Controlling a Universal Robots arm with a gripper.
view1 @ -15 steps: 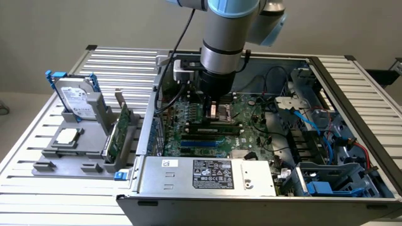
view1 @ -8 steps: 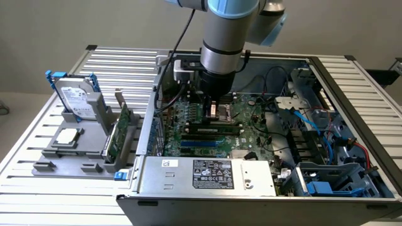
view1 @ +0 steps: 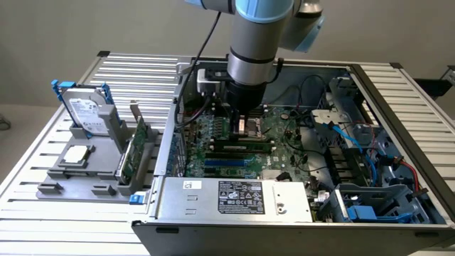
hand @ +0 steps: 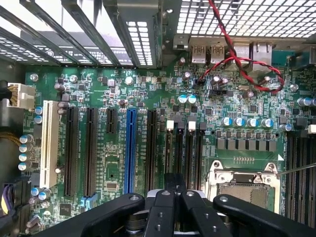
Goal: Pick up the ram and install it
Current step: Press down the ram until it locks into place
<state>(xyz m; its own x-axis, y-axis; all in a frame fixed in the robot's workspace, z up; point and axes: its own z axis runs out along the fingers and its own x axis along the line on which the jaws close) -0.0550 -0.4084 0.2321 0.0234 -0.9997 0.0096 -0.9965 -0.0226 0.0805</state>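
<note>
Green, thin ram stick (view1: 242, 144) lies along the motherboard's memory slots just below the black gripper (view1: 240, 127), whose fingers (hand: 174, 197) are pressed together with nothing pinched. If one end is not fully seated, pushing down could tilt the stick or strain the green motherboard (hand: 148, 123). From the exterior view the whole open grey computer case (view1: 284, 160) is seen; the wrist view gives the black slots (hand: 182, 148) ahead of the fingers up close

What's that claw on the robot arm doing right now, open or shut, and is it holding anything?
Gripper: shut, down inside the computer case over the memory slots; it holds nothing.
</note>
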